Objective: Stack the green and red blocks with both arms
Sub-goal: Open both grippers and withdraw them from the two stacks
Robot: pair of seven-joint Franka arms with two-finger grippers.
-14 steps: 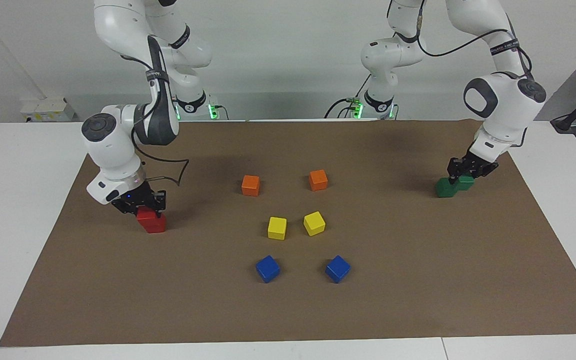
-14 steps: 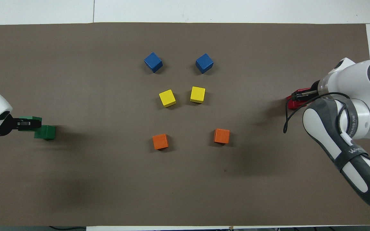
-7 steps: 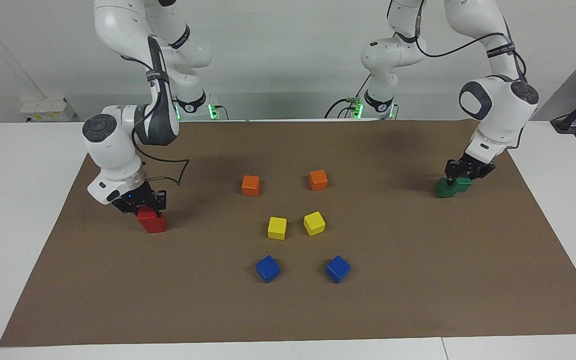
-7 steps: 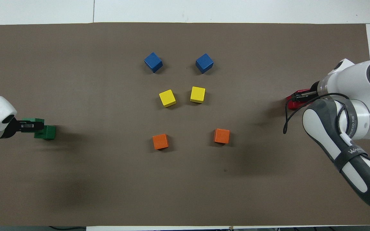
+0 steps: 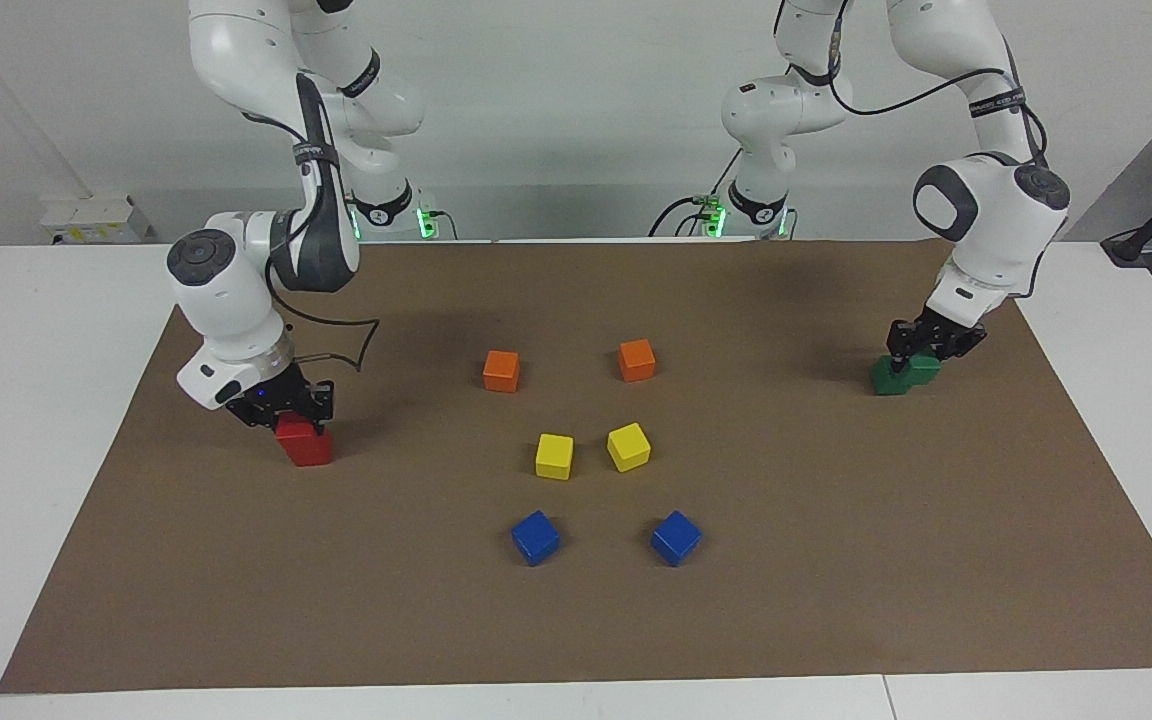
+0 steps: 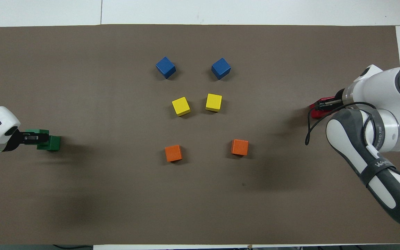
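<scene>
Red block (image 5: 294, 430) is sitting gripped in the right gripper (image 5: 293, 412) over its twin at nine o'clock; left gripper (image 5: 921, 350), clamping a green block (image 5: 924, 368) at three, is risking an off-centre release that topples it.

A brown mat (image 5: 836, 560) covers the table (image 5: 36, 400). On it, between the two grippers: orange (image 5: 501, 370), yellow (image 5: 554, 456), blue cubes (image 5: 535, 537); a red cube (image 5: 307, 447) under one gripper, a green (image 5: 889, 378) under the other.

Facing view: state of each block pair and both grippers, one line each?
left gripper: over the green blocks, on the upper one.
right gripper: over the red blocks, on the upper one.
green blocks: two, upper one offset on the lower.
red blocks: two, one on the other.
orange cubes: apart, flat on the mat.
yellow cubes: apart, flat.
blue cubes: apart, flat.
</scene>
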